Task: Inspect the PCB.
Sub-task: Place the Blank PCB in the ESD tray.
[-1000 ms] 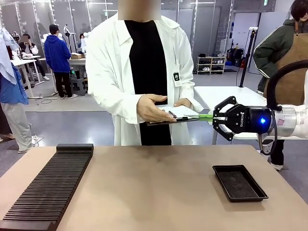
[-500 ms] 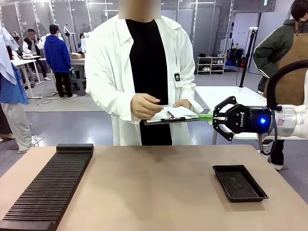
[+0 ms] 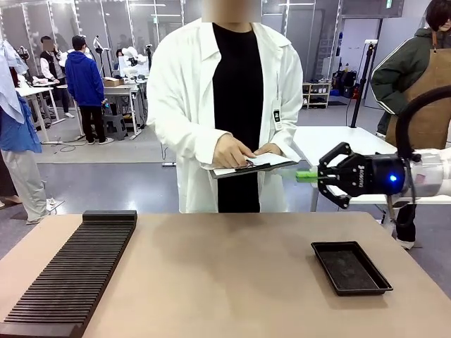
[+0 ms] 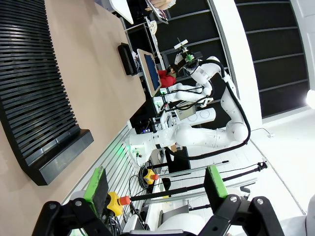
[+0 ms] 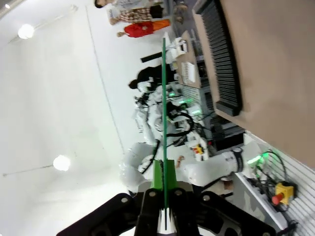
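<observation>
- We take the table [image 3: 225, 267] as our landmark: a broad tan top running from the near edge of the front view to the person at its far side.
- The person [image 3: 229, 105], in a white coat over a black top, stands just beyond the table's far edge, a little right of its middle.
- Our right arm [image 3: 430, 176] comes in from the right, held level above the table's right half, with a blue light glowing on its wrist.
- A long black ridged rack [image 3: 70, 274] lies on the table's left part, running from the near edge towards the far one; in the left wrist view we see the same rack [image 4: 34, 88] on the tan top.
- A shallow black tray [image 3: 350, 267] sits on the table's right part, below the right gripper and well apart from it.
- The person holds a clipboard [image 3: 254, 165] with white paper above the table's far edge, one hand [image 3: 232, 151] resting on it.
- Our right gripper [image 3: 313, 175] is closed on the PCB [image 3: 306, 175], which we see edge-on as a thin green strip held above the table's far right, pointing towards the clipboard but apart from it; in the right wrist view the PCB [image 5: 164, 98] is a thin green line rising from between the pinched fingers [image 5: 157, 179].
- Our left gripper [image 4: 157, 189] has its green-padded fingers [image 4: 97, 184] spread wide with nothing between them, off the table's edge.
</observation>
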Robot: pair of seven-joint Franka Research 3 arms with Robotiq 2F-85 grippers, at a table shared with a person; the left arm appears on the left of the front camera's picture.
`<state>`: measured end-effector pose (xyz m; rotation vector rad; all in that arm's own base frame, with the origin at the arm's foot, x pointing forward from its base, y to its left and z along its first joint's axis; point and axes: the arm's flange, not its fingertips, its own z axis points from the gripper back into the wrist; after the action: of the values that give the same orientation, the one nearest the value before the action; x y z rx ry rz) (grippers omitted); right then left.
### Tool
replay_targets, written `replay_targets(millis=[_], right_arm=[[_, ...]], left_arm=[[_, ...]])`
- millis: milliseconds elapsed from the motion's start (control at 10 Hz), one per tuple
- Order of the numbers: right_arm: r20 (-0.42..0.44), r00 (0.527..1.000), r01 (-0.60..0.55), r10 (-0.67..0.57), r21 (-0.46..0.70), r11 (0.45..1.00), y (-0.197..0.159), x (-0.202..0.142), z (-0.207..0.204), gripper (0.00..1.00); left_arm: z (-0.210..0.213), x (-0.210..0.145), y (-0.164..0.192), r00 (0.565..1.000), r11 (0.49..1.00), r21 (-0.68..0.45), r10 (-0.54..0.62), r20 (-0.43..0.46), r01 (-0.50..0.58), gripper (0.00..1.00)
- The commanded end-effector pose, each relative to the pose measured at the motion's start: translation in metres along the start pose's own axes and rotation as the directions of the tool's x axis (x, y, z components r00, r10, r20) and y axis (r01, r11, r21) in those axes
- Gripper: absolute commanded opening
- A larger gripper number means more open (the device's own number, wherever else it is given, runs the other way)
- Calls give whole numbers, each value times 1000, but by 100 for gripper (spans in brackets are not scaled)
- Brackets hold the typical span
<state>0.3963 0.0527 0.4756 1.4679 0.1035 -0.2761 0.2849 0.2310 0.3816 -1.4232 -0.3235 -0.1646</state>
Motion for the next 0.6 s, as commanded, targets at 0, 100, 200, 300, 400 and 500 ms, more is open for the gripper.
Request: replay_targets(millis=[0, 100, 200, 300, 400, 500], right_arm=[[-16, 995, -98, 97, -111, 989, -16, -7, 34, 3], [-13, 992, -127, 127, -179, 976, -30, -2, 47, 3], [-24, 989, -150, 148, -210, 966, -42, 3, 55, 3], [-31, 983, -183, 181, -249, 951, -56, 9, 63, 3], [-23, 978, -204, 207, -300, 932, -70, 18, 70, 3], [-39, 978, -205, 203, -308, 929, -85, 28, 77, 3]], left_arm=[[-1, -3, -6, 1000, 1000, 7, 12, -11, -12, 100], [-1, -3, -6, 1000, 1000, 7, 12, -11, -12, 100], [-1, -3, -6, 1000, 1000, 7, 12, -11, -12, 100], [-1, -3, -6, 1000, 1000, 7, 12, -11, -12, 100], [-1, -3, -6, 1000, 1000, 7, 12, -11, -12, 100], [-1, -3, -6, 1000, 1000, 7, 12, -11, -12, 100]])
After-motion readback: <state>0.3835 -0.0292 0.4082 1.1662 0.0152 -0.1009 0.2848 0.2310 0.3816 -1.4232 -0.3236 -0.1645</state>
